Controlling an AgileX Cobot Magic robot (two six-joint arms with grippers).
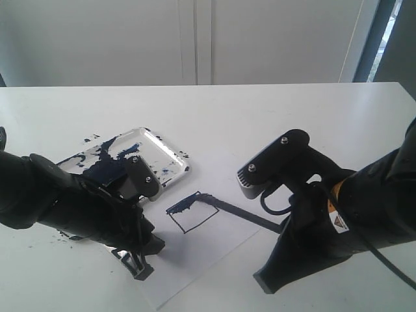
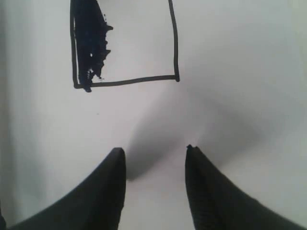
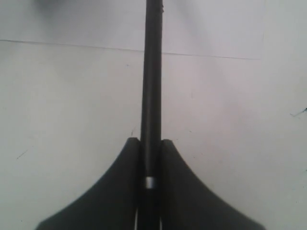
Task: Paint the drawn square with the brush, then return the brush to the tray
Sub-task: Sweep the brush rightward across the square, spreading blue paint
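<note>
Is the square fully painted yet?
Partly filled. Left wrist view shows paint only along one side of the square; the rest is bare.

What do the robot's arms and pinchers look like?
Both are chunky and black. The right arm has silver screws, a looping black cable and an orange-and-white sticker. The left arm has silver screws too. The left gripper and right gripper each end in two pointed black fingers.
</note>
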